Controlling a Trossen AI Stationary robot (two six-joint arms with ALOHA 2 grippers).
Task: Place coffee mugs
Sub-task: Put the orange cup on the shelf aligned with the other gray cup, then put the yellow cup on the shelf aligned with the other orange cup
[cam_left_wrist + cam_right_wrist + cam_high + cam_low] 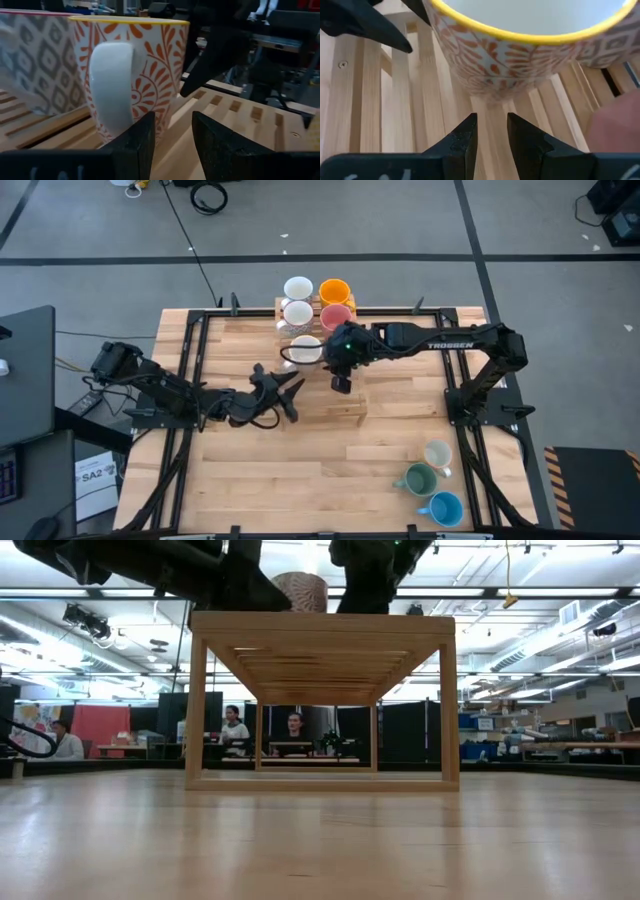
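High view: five mugs (298, 287) crowd the slatted wooden rack (345, 408) at upper centre; three more stand lower right.

Left wrist view: the left tool (172, 131), slightly parted and empty, faces the orange-patterned mug's (135, 75) smooth white handle.

Right wrist view: the right tool (491, 131), narrowly parted and empty, hangs beside that mug.

A grey floor (520, 240), crossed by dark lines, is seen around the pale wooden desk (300, 470) in the high view. A black cable (190, 240) is laid across that floor, and a dark side table (25, 370) is placed at the left. In the low view, a large open room is shown behind the desk, lit by long ceiling lights (540, 640). Dark partitions (420, 735) and a red panel (100, 725) are set along the back, where three seated people (292, 730) are visible.
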